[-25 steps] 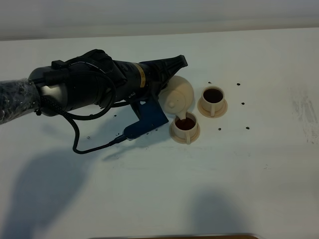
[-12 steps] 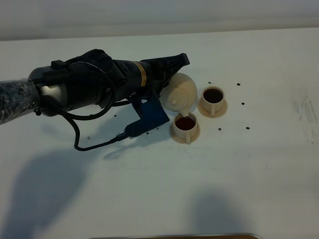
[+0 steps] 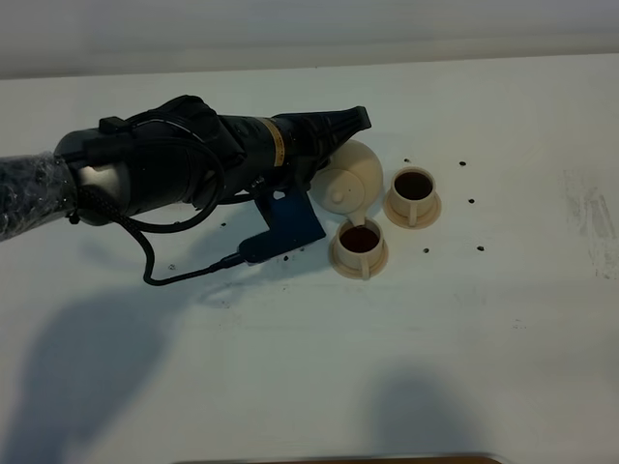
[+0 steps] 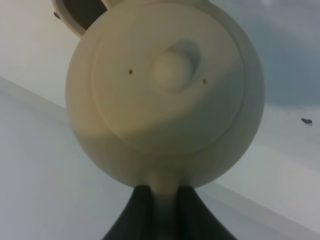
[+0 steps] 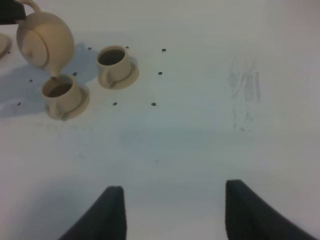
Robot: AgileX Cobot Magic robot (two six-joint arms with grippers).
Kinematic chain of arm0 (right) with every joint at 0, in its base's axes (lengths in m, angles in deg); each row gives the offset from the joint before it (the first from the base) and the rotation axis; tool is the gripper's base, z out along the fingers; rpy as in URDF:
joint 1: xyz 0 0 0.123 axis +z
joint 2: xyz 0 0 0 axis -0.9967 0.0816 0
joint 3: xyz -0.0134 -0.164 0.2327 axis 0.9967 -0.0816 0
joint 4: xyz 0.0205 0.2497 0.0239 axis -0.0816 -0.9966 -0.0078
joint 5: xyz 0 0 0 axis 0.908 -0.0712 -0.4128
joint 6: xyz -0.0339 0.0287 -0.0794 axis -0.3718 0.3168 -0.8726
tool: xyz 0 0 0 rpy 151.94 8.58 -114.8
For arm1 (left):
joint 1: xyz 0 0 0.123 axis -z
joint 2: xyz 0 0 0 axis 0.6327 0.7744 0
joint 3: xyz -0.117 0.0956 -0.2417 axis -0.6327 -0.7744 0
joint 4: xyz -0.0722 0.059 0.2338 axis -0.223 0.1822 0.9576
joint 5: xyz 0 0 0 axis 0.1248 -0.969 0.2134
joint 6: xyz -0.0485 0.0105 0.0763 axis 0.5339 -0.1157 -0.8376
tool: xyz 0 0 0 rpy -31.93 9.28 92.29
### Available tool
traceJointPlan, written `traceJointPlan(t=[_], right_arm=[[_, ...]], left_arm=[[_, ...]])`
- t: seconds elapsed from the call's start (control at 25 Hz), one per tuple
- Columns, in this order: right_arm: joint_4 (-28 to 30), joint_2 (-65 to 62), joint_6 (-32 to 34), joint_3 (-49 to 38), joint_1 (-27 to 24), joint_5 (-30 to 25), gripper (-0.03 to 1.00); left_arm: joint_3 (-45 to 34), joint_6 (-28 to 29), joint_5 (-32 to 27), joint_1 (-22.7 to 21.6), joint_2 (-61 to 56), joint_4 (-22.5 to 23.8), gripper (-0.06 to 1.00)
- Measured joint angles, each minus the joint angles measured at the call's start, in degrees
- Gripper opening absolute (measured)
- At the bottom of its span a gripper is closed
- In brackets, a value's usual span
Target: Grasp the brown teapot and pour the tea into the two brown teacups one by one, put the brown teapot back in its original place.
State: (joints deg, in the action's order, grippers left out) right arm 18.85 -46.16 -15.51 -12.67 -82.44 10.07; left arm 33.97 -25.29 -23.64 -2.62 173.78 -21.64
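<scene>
Starting at the left, your left arm reaches in over the white tabletop toward the right. A blue bracket hangs beneath its wrist and a black cable loops below it. Your left end effector is clamped shut on the loop handle of the brown teapot. In the left wrist view its two dark fingers pinch that handle between them, and the pot's round body and knobbed lid fill most of the picture.

The teapot is off the tabletop, just right of and nearer than the fingertips. It is tipped so that its lid faces up and toward you and its short spout points down. The spout sits right over the far-left rim of the near teacup. Whether tea is running from it you cannot tell at this size. That cup holds dark tea and stands on its saucer base with its handle on the near side.

Just right of the teapot, and farther away than the first cup, is the far teacup, also full of dark tea. It stands apart from both the pot and the near cup. Small dark specks dot the tabletop around the cups, and a faint scuff marks it at the far right.

Your right end effector is spread wide and holds nothing. It sits over bare tabletop well apart from the cups, to their right and nearer.
</scene>
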Motion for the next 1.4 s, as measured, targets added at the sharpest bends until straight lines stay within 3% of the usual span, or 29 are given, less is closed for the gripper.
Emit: traceJointPlan(t=[1.4], right_arm=[[0.00, 0.00, 0.00, 0.00, 0.00, 0.00, 0.43]], left_arm=[[-2.06, -1.43, 5.93, 0.00, -0.14, 4.98, 0.16]])
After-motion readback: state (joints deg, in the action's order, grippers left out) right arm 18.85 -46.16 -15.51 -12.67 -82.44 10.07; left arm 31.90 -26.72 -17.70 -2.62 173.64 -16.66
